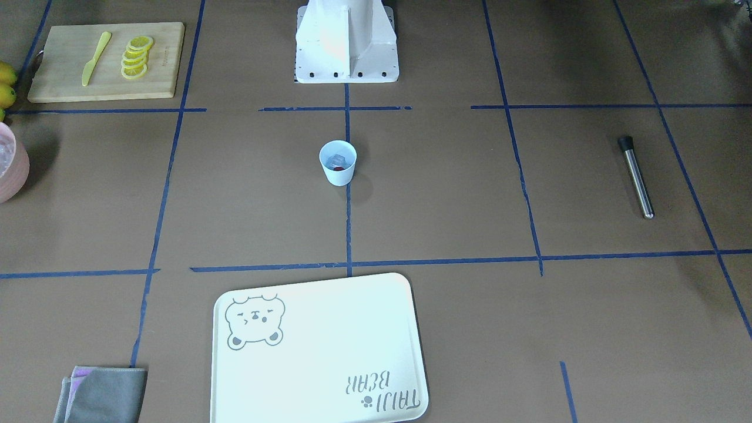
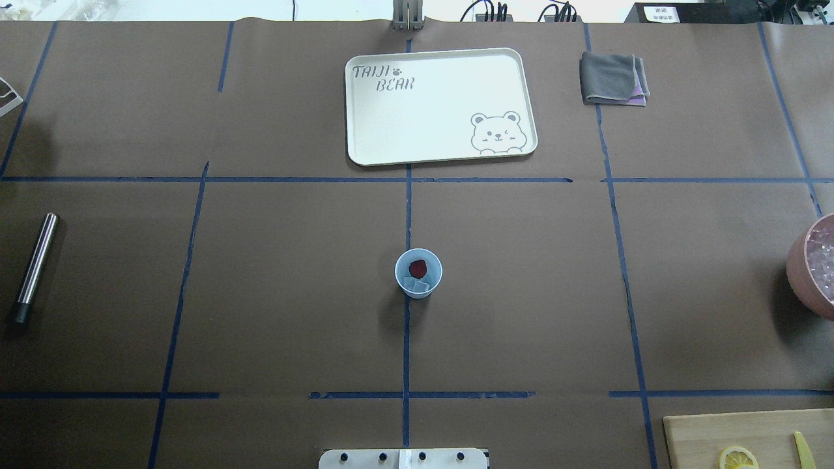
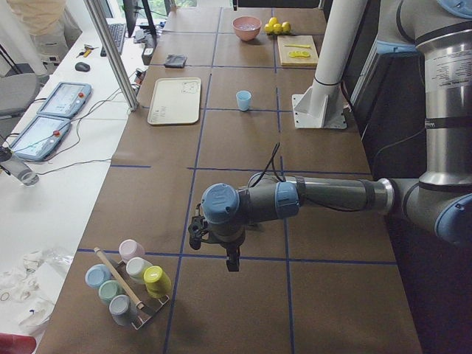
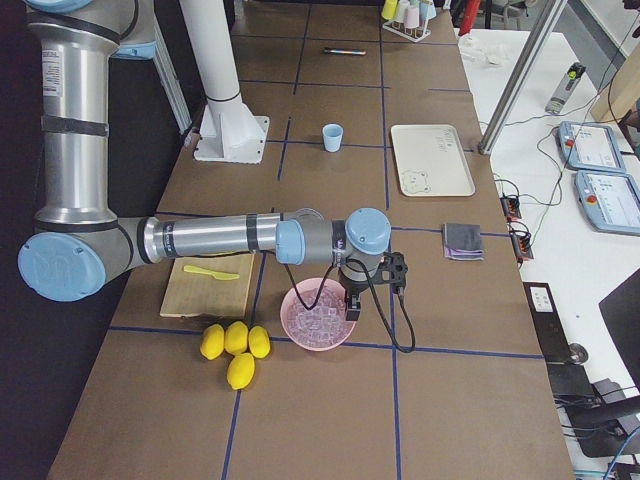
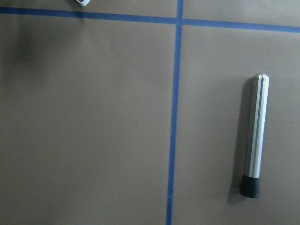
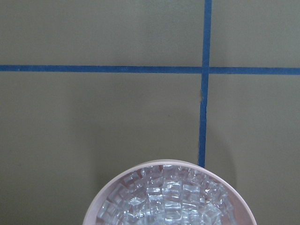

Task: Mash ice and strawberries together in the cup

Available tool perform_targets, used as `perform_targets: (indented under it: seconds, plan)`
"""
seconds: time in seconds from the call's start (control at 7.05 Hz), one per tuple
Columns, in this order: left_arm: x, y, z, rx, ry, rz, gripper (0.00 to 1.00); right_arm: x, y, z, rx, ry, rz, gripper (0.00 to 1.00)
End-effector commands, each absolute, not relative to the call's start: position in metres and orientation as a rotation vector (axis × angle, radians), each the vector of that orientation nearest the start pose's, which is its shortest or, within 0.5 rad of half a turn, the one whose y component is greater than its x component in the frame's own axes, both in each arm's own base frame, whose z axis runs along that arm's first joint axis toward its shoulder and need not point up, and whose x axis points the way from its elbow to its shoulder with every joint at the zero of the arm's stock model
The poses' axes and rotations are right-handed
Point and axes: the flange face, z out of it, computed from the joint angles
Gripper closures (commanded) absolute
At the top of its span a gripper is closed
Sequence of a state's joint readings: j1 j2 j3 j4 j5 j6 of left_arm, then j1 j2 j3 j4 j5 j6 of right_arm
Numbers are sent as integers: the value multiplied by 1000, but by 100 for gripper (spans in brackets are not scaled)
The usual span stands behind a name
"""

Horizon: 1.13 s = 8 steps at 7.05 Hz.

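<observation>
At the table's left end, left gripper (image 3: 231,259): hangs above bare paper; seen only from the side, so whether its fingers are spread or pressed together cannot be told.
- Steel muddler (image 5: 255,136): lies flat, offset to the right in the left wrist view. Its long axis runs roughly toward and away from the robot, black cap at the robot's end. A blue tape line runs beside it and open paper lies all round. The left arm is judged nearer.
- Cup (image 2: 418,273): upright at table centre, well apart from the muddler, holding the strawberry (image 2: 417,268) and the ice (image 2: 416,284).
- Right gripper (image 4: 352,308): over the pink bowl (image 4: 318,322) of ice cubes; finger state cannot be told.
</observation>
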<state>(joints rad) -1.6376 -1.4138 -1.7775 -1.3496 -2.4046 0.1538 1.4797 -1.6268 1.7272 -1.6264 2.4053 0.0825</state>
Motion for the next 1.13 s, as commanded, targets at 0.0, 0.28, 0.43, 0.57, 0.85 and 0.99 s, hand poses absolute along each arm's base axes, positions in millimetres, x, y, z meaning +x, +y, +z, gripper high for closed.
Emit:
perform_targets:
  seconds: [0.0, 0.28, 0.43, 0.57, 0.85, 0.99]
  plan:
    - [-86, -397, 628, -36, 844, 29, 0, 15, -485, 621, -48, -827, -20, 0]
    - [-87, -396, 628, -35, 836, 31, 0, 18, -477, 619, -40, -826, -18, 0]
    - [-86, -396, 639, -51, 838, 28, 0, 21, -473, 615, -33, -827, -14, 0]
    - [-86, -397, 637, -44, 839, 31, 0, 23, -469, 605, -12, -828, -20, 0]
    - [-85, -397, 636, -40, 840, 34, 0, 25, -457, 608, -15, -820, -27, 0]
    - [-86, -397, 637, -44, 839, 31, 0, 28, -458, 610, -8, -779, -31, 0]
